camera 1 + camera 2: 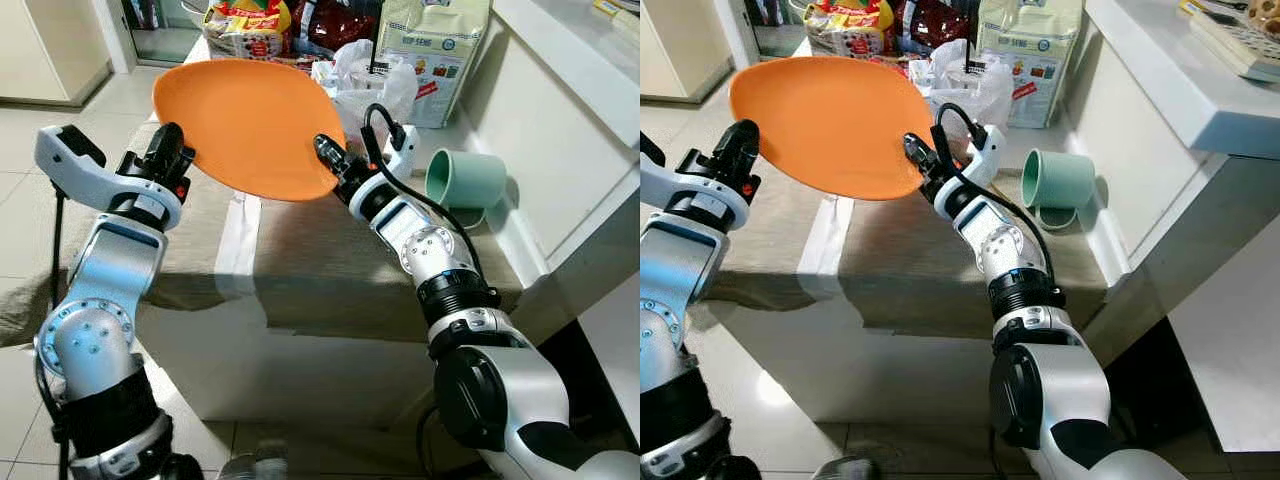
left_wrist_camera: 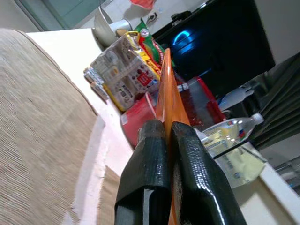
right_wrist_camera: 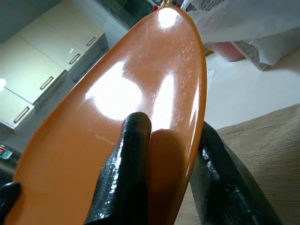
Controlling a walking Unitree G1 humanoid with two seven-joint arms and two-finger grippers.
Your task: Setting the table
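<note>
1. Take the orange plate (image 1: 250, 125) as the landmark: it is held up in the air above the table (image 1: 330, 270), tilted, its long axis running across the robot from one arm to the other.

2. At the plate's left rim, the left gripper (image 1: 172, 150) is clamped edge-on to it. The left wrist view shows both black fingers (image 2: 145, 178) pressed to either face of the thin orange edge.

3. Below the plate lies the beige cloth, with a paler strip running down it under the plate's middle. I see nothing set out on that stretch, so it looks a fair landing spot.

4. At the plate's right rim, the right gripper (image 1: 328, 158) also grips it. In the right wrist view one finger (image 3: 126, 164) lies on the glossy upper face and the other sits under the rim.

5. The left gripper is higher than the right, so I judge lowering it calls for the two wrists to drop together and level the tilt.

6. Behind the plate stand snack packets (image 1: 245, 25), a white plastic bag (image 1: 365, 80) and a tall printed bag (image 1: 435, 50); what is in them I cannot tell.

7. To the right of the plate, a green mug (image 1: 465, 180) lies on its side by the counter wall, its mouth facing the plate, seemingly empty.
</note>
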